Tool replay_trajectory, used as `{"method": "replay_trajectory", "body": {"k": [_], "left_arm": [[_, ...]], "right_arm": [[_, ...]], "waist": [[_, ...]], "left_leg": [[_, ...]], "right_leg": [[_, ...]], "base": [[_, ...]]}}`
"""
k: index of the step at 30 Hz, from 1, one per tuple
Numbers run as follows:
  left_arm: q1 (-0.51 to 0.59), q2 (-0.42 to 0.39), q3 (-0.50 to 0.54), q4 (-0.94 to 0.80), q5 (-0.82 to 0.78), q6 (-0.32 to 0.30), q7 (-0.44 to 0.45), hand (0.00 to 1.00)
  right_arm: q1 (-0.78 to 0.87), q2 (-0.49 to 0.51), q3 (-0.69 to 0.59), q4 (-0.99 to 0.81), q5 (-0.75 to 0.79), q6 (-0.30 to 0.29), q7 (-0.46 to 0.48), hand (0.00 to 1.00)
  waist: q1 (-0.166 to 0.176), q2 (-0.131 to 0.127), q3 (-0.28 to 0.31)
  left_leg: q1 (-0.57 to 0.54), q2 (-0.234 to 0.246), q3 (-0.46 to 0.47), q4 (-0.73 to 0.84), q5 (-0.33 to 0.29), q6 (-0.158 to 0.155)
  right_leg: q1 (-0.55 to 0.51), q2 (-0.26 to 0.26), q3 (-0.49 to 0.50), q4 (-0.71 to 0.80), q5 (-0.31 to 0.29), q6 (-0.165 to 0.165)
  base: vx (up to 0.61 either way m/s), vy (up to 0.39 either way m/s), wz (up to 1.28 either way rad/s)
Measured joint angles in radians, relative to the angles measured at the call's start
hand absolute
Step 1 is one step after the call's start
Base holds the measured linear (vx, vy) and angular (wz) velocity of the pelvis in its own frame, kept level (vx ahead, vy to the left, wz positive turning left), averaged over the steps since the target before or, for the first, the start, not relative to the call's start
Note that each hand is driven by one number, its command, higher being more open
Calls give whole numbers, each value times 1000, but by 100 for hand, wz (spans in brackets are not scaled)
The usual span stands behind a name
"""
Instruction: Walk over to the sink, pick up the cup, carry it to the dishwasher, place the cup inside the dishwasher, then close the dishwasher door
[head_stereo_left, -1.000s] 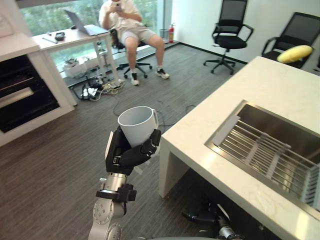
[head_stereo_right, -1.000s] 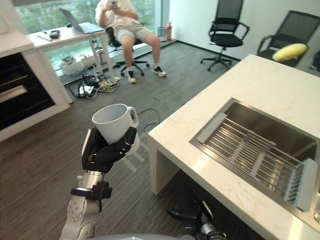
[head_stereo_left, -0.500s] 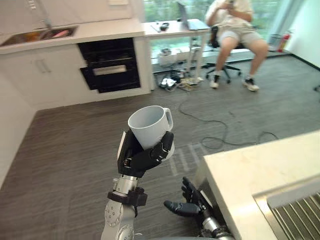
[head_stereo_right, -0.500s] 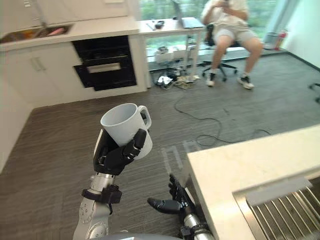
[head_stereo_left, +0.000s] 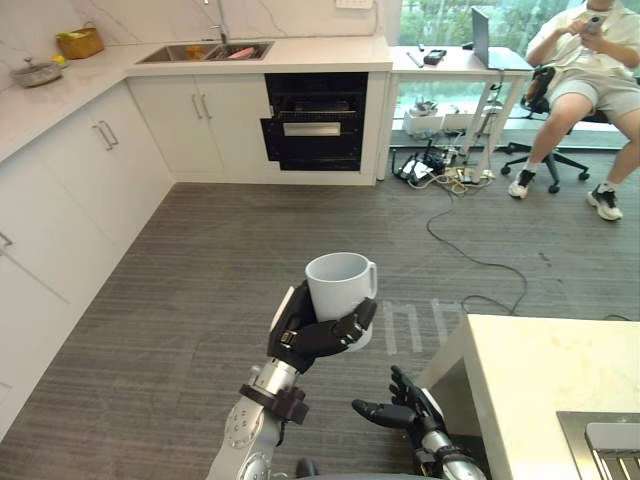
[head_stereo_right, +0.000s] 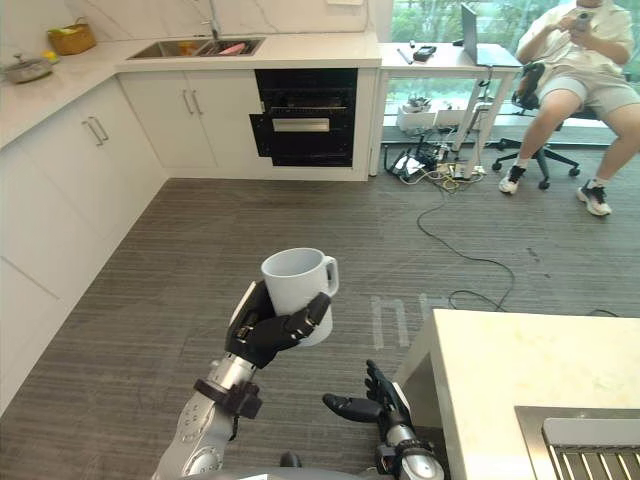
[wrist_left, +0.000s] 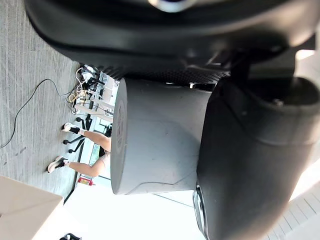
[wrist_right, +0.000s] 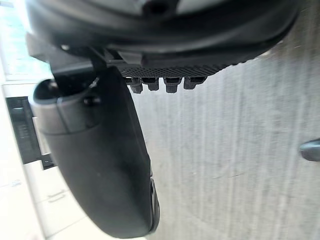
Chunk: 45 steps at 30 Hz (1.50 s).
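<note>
Two counters in the room: a pale stone one (head_stereo_left: 560, 370) at lower right, with the corner of a steel sink (head_stereo_right: 585, 440) and its wire rack set into it, and a long white one (head_stereo_left: 320, 48) along the far wall and down the left side, over white cabinets (head_stereo_left: 70, 220). Between them, grey plank floor (head_stereo_left: 200, 300), with a tangle of cables (head_stereo_left: 440, 165) by a desk (head_stereo_left: 460, 62) bearing a laptop (head_stereo_left: 485, 22), and a person (head_stereo_left: 590, 60) seated beside it. Under the far counter, a dark built-in appliance (head_stereo_left: 318, 122). Set into that counter, a second sink (head_stereo_left: 205, 50) with something pink and orange inside; further left, a woven basket (head_stereo_left: 80, 42) and a grey pot (head_stereo_left: 35, 72). Over the floor, well apart from both sinks: the white cup (head_stereo_left: 340, 285), upright, mouth up, empty, handle to the right, gripped round its lower half by the curled fingers and thumb of the left hand (head_stereo_left: 310, 338). Lower, just beside the near counter's corner, the right hand (head_stereo_left: 398, 410), fingers spread, holding nothing.
</note>
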<state>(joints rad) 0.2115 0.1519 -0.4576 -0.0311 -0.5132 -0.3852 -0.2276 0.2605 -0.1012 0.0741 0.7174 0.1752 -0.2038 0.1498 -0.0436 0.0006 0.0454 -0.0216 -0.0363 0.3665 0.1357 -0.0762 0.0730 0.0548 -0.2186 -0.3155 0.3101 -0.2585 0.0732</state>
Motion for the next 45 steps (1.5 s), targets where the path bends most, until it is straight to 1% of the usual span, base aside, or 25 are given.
{"method": "replay_trajectory", "body": {"k": [1,2,3,4,5,6,7,8,9,10,11,13,14,15,17,18,22,24,28,31,34,37,41,44,45], "left_arm": [[0,0,-5,0,2,2,4,0],[-8,-2,-9,11,3,2,2,0],[-12,-2,-10,20,3,2,3,0],[-14,2,-7,37,3,2,6,0],[-12,9,-2,48,3,2,10,0],[-9,15,-2,49,3,2,11,0],[-1,26,5,49,2,2,11,0],[14,31,22,49,1,2,10,0],[22,32,29,49,-3,2,10,0],[24,32,29,49,-6,2,10,0],[36,26,28,43,-16,2,4,0],[36,25,26,34,-17,2,-9,0],[36,23,19,33,-18,2,-19,0],[36,21,15,33,-18,2,-23,0],[36,22,18,33,-19,2,-31,0],[37,34,42,39,-18,2,-33,0],[37,34,43,39,-18,2,-33,0],[38,30,59,46,-18,2,-32,0],[36,-5,87,106,-16,3,6,0],[37,-32,134,165,-16,9,64,0],[47,-49,206,182,-5,9,144,0],[64,-50,248,167,-2,9,189,0],[114,-46,276,102,-2,7,199,0],[132,-60,274,46,-2,6,197,0],[132,-60,274,27,-2,6,196,0]], "right_arm": [[14,0,3,-7,0,2,0,100],[27,0,12,-8,0,3,0,100],[30,0,16,-6,0,5,0,100],[28,2,18,-10,0,5,3,100],[25,10,23,-11,-2,2,2,100],[23,14,25,-11,-2,1,2,100],[17,22,33,-11,-2,1,3,100],[12,30,45,-14,-2,0,3,100],[12,35,53,-17,-2,-5,4,100],[12,35,53,-18,-2,-7,5,100],[9,36,54,-19,-2,-8,7,100],[2,36,53,-19,-2,-8,5,100],[2,34,52,-19,-2,-8,3,100],[0,32,50,-19,-3,-8,0,100],[-7,27,49,-17,-3,-8,-7,100],[-57,21,38,41,-20,-8,-36,100],[-54,22,38,41,-20,-7,-36,100],[-53,30,38,41,-19,-7,-35,100],[-49,44,11,38,-5,-8,-28,100],[-46,46,6,38,17,-7,-14,100],[-47,44,-1,37,29,-6,16,100],[-38,37,-5,32,29,-3,39,100],[-8,35,-4,-29,29,-2,48,100],[-4,29,-5,-60,28,-2,51,100],[-4,27,-5,-67,28,-2,52,100]], "waist": [[-2,-2,-1],[-4,-1,-2],[-4,-1,-2],[-4,0,-2],[-3,1,-3],[0,1,-3],[6,-7,-7],[8,-12,-7],[7,-16,-7],[7,-19,-9],[14,-15,-9],[18,-12,-7],[19,-9,-10],[18,-10,-9],[15,-10,-9],[-4,21,26],[-5,21,26],[-3,22,26],[-20,23,24],[-20,23,24],[-6,25,26],[2,27,27],[5,33,31],[15,33,32],[20,30,33]], "left_leg": [[9,-6,-11,-22,12,6],[34,-26,-35,-81,43,18],[48,-31,-51,-110,54,29],[69,-31,-80,-153,82,32],[76,-26,-109,-176,99,19],[80,-26,-116,-186,104,14],[92,-26,-122,-208,110,13],[110,-29,-115,-228,116,5],[114,-32,-108,-228,116,5],[116,-33,-108,-228,115,6],[121,-29,-93,-229,110,2],[116,-17,-61,-229,107,-4],[115,-14,-57,-229,113,-14],[116,-13,-58,-229,112,-17],[116,-12,-58,-229,116,-15],[113,48,-79,-231,155,-60],[115,50,-75,-230,153,-62],[115,56,-66,-230,151,-66],[112,55,-90,-230,151,-67],[109,52,-110,-225,150,-68],[103,49,-125,-224,148,-70],[107,42,-139,-224,148,-70],[116,27,-154,-224,146,-65],[106,9,-156,-204,122,-51],[89,-1,-157,-174,103,-38]], "right_leg": [[0,15,36,-3,-2,-23],[-2,26,80,12,23,-22],[-11,29,98,34,30,-30],[-37,47,146,74,29,-48],[-36,76,193,47,24,-48],[-34,88,205,26,25,-48],[-30,98,214,-19,32,-41],[-20,105,220,-59,50,-42],[-15,107,230,-71,73,-39],[-11,105,233,-73,77,-33],[1,108,232,-94,83,-21],[4,114,234,-114,96,-13],[7,117,233,-119,98,-12],[10,119,232,-124,98,-13],[17,122,232,-137,98,-13],[48,184,201,-203,132,-62],[45,187,208,-210,134,-63],[49,194,221,-233,147,-68],[73,194,189,-273,158,-69],[84,193,168,-285,158,-68],[85,190,141,-276,155,-65],[89,182,127,-253,139,-55],[78,162,119,-197,106,-49],[40,133,116,-121,63,-42],[22,115,112,-82,43,-37]], "base": [[0,68,49],[-12,44,50],[-2,49,69],[2,31,73],[1,9,68],[3,-24,56],[8,-54,35],[14,-65,31],[23,-64,19],[47,-58,8],[60,-62,-4],[65,-61,-8],[97,-72,-2],[106,-73,-1],[113,-64,0],[68,-36,0],[0,0,-3],[3,-10,-19],[17,-28,15],[45,-26,19],[52,-30,15],[26,-2,18],[-13,21,11],[-51,47,6],[-37,53,16]]}}
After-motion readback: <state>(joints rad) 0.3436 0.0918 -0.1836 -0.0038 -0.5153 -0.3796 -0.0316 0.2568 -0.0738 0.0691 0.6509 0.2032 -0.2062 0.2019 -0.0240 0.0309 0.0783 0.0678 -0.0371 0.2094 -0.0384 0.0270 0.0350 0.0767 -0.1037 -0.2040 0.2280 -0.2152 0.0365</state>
